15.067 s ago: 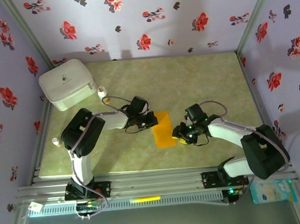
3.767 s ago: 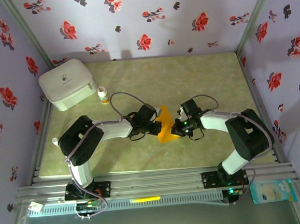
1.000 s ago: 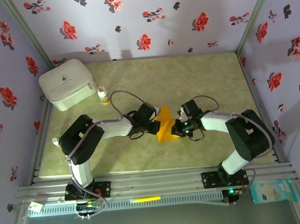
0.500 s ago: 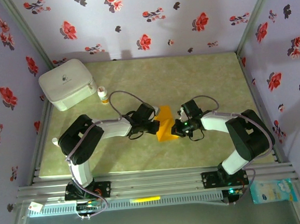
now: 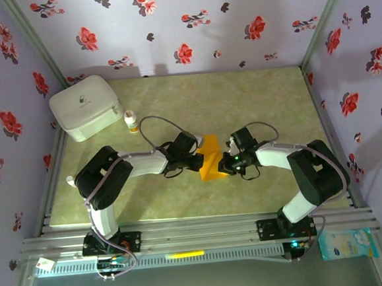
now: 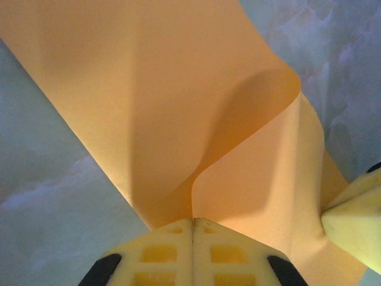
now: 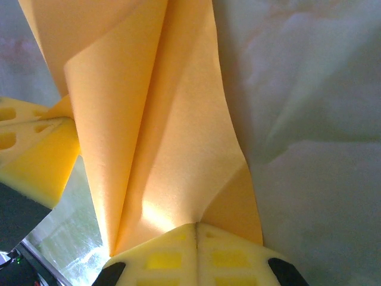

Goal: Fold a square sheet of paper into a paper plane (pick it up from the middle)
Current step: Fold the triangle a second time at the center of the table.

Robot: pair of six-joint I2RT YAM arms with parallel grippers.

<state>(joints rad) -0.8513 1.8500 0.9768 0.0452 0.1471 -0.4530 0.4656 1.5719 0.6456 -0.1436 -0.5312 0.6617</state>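
Pincers both clenched on paper (image 5: 211, 160), mid-bench (image 5: 254, 98): left pincer (image 6: 192, 223) on its left edge, right pincer (image 7: 196, 225) on its right. Risk: pulling apart tears it; bulging flap could spring the crease. Earliest frame showed a flat rectangle, now smaller angular fold.

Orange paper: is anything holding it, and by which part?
Both hold the paper. The left gripper is shut on its curled-over side, and the right gripper is shut on the opposite edge.
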